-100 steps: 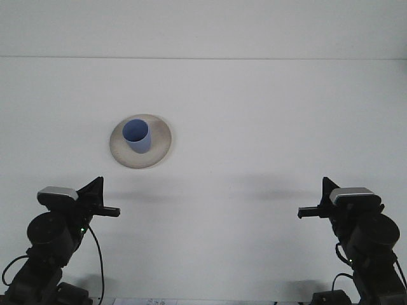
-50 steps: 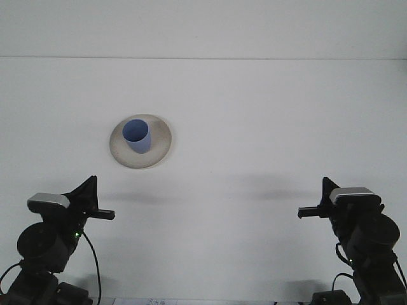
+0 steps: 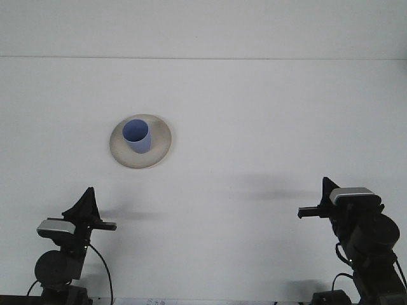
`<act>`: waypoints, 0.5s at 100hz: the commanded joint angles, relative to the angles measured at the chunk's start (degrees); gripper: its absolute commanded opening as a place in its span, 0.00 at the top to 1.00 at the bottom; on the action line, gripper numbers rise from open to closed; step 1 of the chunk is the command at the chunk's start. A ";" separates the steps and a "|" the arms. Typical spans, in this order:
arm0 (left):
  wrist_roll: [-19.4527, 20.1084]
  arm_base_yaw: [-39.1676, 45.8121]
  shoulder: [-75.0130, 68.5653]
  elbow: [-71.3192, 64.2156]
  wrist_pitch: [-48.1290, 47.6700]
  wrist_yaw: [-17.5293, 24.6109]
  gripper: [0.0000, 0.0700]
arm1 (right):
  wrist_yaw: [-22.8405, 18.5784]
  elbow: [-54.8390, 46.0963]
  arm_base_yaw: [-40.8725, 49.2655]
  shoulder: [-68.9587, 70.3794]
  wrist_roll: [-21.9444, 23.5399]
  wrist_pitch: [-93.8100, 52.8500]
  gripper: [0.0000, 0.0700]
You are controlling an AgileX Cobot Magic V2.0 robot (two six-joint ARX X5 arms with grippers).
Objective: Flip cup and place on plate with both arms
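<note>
Sitting low at the bottom-left corner, the left gripper (image 3: 102, 223) points toward the far side of the table (image 3: 254, 114), its arm folded down near the frame's bottom edge with a black cable looping beside it. Fingers read as one thin dark bar from this angle; can't tell if released or clenched, nothing seen between them. Right gripper (image 3: 306, 212) at bottom-right, a bit higher, points mostly toward the far side of the table, arm bent upright beneath it. Same issue: fingers overlap in profile, state can't be told, nothing visibly held. Both grippers well apart from the cup and from each other.

Blue cup (image 3: 136, 136) stands upright, mouth up, on the plate (image 3: 161, 145), upper-left of centre on the white table. Cup sits slightly left of the plate's middle. Cup interior looks blue only; contents not discernible. Plate is round, beige, flat on the table.
</note>
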 commanded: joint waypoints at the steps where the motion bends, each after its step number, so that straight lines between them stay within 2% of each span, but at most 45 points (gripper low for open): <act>1: 4.20 0.85 -1.66 -1.09 -1.51 2.80 0.98 | 0.02 0.35 0.15 0.20 0.59 0.72 1.00; 11: 5.35 2.73 -4.44 -1.09 -3.26 5.33 0.98 | 0.02 0.35 0.15 0.20 0.59 0.72 1.00; 50: 5.31 3.32 -5.49 -1.09 -3.54 5.40 0.98 | 0.02 0.35 0.15 0.20 0.59 0.87 1.00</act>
